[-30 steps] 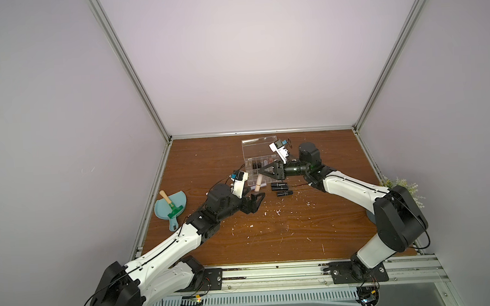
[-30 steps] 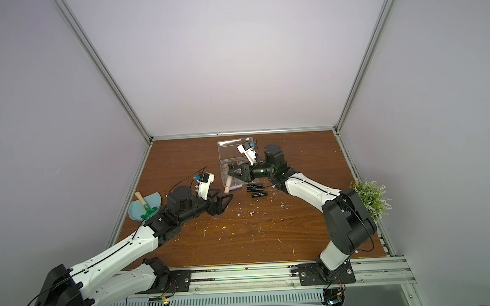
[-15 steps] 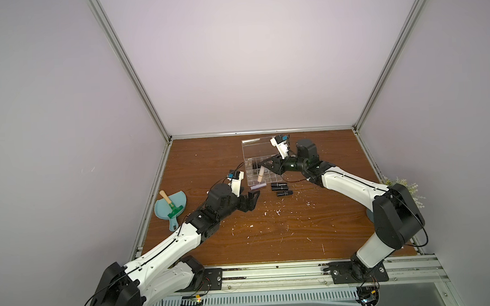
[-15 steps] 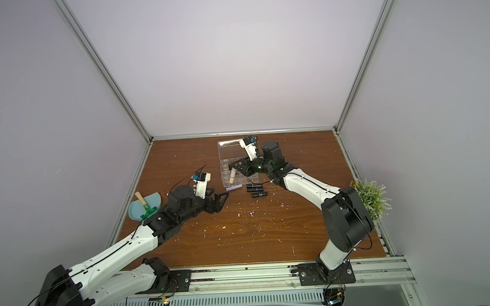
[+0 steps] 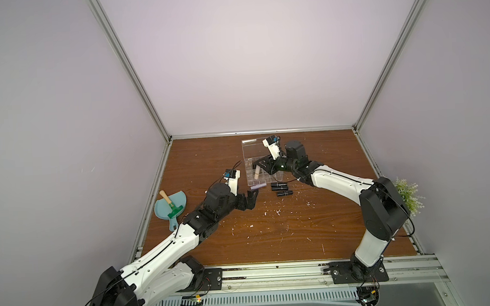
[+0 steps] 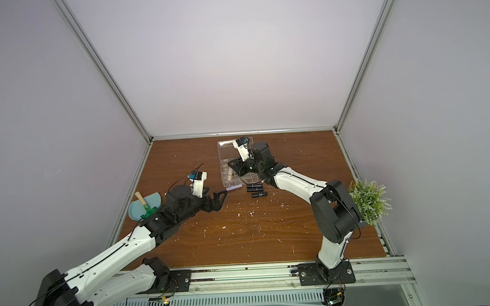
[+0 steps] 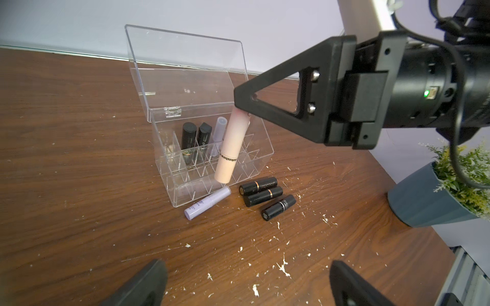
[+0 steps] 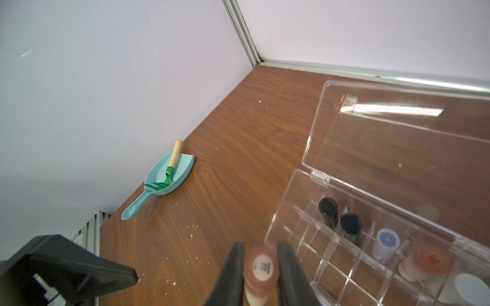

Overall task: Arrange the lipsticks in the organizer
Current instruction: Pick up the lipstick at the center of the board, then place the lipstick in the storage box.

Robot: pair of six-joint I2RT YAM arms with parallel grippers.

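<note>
Scuffed wooden counter [image 7: 79, 159], right fingers [image 8: 234, 267] clamped on a beige-pink lipstick [image 7: 230, 151] hanging tilted below them over the organizer [image 7: 163, 156], perhaps touching its grid, left fingers [image 7: 152, 280] spread wide, empty, lilac lipstick [image 7: 206, 202] beyond their tips

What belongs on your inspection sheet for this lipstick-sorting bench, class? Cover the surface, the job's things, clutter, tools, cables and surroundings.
Surface: wooden table, strewn with white flecks.
Job's things: organizer, lid open, standing lipsticks inside; lilac lipstick and three black lipsticks lying on the table before it; beige lipstick tilted at its front.
Clutter: teal dustpan holding a green rake, near the left wall.
Tools: right tool shut on the beige lipstick; left tool open, empty.
Cables: black cable loops at the right wrist.
Surroundings: plain walls; potted plant at the table's right edge.
</note>
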